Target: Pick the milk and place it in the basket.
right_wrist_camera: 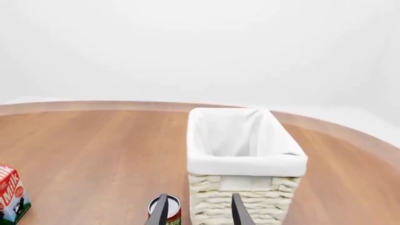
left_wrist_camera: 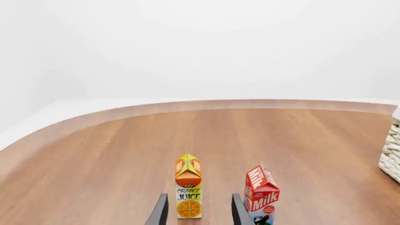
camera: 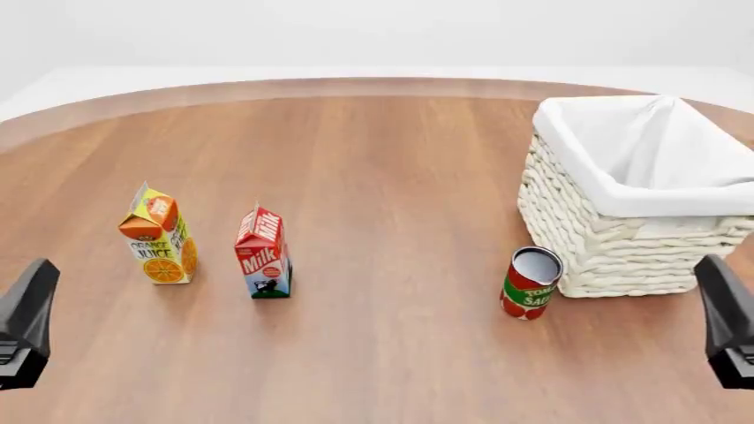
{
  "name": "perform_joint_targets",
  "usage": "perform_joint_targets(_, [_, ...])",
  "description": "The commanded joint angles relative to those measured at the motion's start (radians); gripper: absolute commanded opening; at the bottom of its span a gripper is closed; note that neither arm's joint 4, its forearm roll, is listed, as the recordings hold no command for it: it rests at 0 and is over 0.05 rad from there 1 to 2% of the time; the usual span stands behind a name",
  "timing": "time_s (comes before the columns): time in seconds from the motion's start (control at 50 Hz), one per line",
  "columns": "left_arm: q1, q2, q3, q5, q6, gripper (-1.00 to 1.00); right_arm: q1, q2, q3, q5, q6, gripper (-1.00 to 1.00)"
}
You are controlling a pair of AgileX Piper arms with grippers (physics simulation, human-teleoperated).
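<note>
1. Nothing is lifted yet, so I judge I am at the first step, the approach to the carton. In the front view my left gripper [camera: 26, 322] sits at the lower left edge of the frame and my right gripper [camera: 728, 320] at the lower right edge, both well apart from everything on the brown wooden table [camera: 389, 159].

2. The small gable-top milk carton with a red top and blue-green base [camera: 263, 253] stands upright left of centre in the front view, just beside the orange-and-yellow juice carton [camera: 159, 234] on its left, not touching it.

3. In my left wrist view my fingers [left_wrist_camera: 160, 211] stand spread with a gap, holding nothing. They frame the juice carton [left_wrist_camera: 188, 192], while the milk carton [left_wrist_camera: 261, 194] sits off to one side, at the lower right of that frame.

4. In my right wrist view those fingers [right_wrist_camera: 160, 211] are likewise parted and empty, facing the big cream-white woven wicker basket with its white cloth liner [right_wrist_camera: 247, 199] and the red tomato sauce can [right_wrist_camera: 166, 208] near it.

5. The basket [camera: 613, 238] fills the right of the front view, well apart from the milk.

6. Next, I judge my left arm must shift sideways onto the milk, then descend without knocking the juice.
</note>
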Motion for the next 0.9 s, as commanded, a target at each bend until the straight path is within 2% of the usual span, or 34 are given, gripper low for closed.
perform_joint_targets(0.02, [0.0, 0.0, 0.0, 0.0, 0.0, 1.0, 0.033, 0.001, -0.041, 0.021, -0.002, 1.0])
perform_joint_targets(0.14, [0.0, 0.0, 0.0, 0.0, 0.0, 1.0, 0.061, 0.006, -0.09, 0.046, 0.002, 1.0])
perform_joint_targets(0.32, [0.0, 0.0, 0.0, 0.0, 0.0, 1.0, 0.116, 0.049, -0.133, 0.033, -0.004, 1.0])
perform_joint_targets(0.6, [0.0, 0.0, 0.0, 0.0, 0.0, 1.0, 0.218, 0.187, -0.222, -0.045, -0.018, 1.0])
perform_joint_targets(0.72, [0.0, 0.0, 0.0, 0.0, 0.0, 1.0, 0.247, 0.289, -0.258, -0.102, -0.014, 1.0])
perform_joint_targets(0.9, [0.0, 0.0, 0.0, 0.0, 0.0, 1.0, 0.314, 0.452, -0.324, -0.181, -0.047, 1.0])
